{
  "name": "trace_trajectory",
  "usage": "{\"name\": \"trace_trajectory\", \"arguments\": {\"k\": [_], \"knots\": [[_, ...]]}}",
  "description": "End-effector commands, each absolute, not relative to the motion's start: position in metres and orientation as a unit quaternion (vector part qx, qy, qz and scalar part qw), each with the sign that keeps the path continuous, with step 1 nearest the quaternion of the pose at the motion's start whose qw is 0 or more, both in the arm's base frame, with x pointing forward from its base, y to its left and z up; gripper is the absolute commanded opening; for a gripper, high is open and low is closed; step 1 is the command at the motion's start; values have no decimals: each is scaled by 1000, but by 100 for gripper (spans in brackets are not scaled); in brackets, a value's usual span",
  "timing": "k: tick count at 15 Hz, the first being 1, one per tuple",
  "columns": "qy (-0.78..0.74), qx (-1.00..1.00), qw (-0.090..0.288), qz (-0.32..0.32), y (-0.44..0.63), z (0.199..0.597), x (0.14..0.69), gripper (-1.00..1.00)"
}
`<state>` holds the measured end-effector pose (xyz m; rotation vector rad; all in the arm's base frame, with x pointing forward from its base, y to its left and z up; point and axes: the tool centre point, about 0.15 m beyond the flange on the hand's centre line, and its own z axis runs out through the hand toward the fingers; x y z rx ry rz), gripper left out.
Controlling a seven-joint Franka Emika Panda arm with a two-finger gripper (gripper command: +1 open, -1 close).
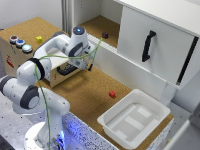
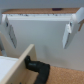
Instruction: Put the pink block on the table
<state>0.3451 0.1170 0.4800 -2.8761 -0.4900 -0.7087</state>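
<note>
Pink block: you will find the pink block (image 1: 112,93) lying on the table (image 1: 90,92), towards the exterior view's right, just off the far-left side of the white tub (image 1: 134,119) but apart from it. Nothing touches it.
Gripper: your gripper (image 2: 39,31) has its jaws spread wide with nothing between them; in the wrist view the two white fingers (image 2: 68,33) stand well apart against a white panel. In the exterior view the gripper (image 1: 84,64) hangs near the middle of the table, well left of the pink block.
Arm: the white Panda arm (image 1: 37,82) bends over from its base at the near left, with a green cable (image 1: 45,100) looped along it.
Button box: a cork-topped wooden box (image 1: 22,50) sits at the far left, carrying round buttons (image 1: 20,43) and a yellow cube (image 1: 39,38).
Black handle: the wrist view shows a black handle (image 2: 37,66) on the wooden box's side, below the gripper.
Cabinet: a white cabinet door (image 1: 155,42) with a black handle (image 1: 147,46) hangs open at the far right; a small dark block (image 1: 105,35) rests on the cork shelf behind.
</note>
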Motion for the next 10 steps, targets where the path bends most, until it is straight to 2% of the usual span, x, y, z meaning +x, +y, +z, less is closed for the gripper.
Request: {"name": "trace_trajectory", "arguments": {"k": [1,3,5,10], "knots": [[-152,-962,34,-224,187,503,381,100],[-141,-962,17,-235,207,508,397,100],[-137,-961,25,-241,219,514,412,100],[-124,-960,18,-250,229,516,469,100]]}}
